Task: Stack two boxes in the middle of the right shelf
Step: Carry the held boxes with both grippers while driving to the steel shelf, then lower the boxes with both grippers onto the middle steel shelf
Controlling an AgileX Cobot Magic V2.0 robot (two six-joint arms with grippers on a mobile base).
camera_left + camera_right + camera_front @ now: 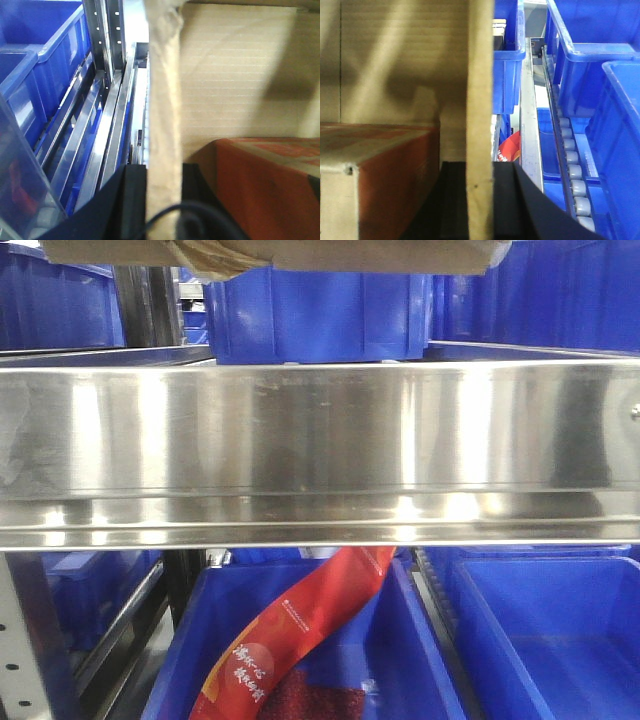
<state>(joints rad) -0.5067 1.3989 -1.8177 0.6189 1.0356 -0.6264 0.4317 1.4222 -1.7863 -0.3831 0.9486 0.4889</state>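
Observation:
A brown cardboard box (300, 252) with peeling tape shows at the top edge of the front view, above the shiny steel shelf rim (320, 430), which has a bolt (635, 412) at its right end. My left gripper (164, 172) is shut on the box's upright side wall (162, 100), one black finger on each side. My right gripper (480, 170) is shut on the opposite wall (480, 75) the same way. The box's ribbed inner face (235, 75) shows in both wrist views. A second box with a reddish side (395, 190) lies against it, also in the left wrist view (270, 185).
Blue bins (315, 315) stand on the shelf behind the rim. Below it, a blue bin (400, 660) holds a red packet (300, 630), with another bin (550, 640) to the right. Steel uprights (105, 35) and rails run left of the box; a roller track (572, 170) runs right.

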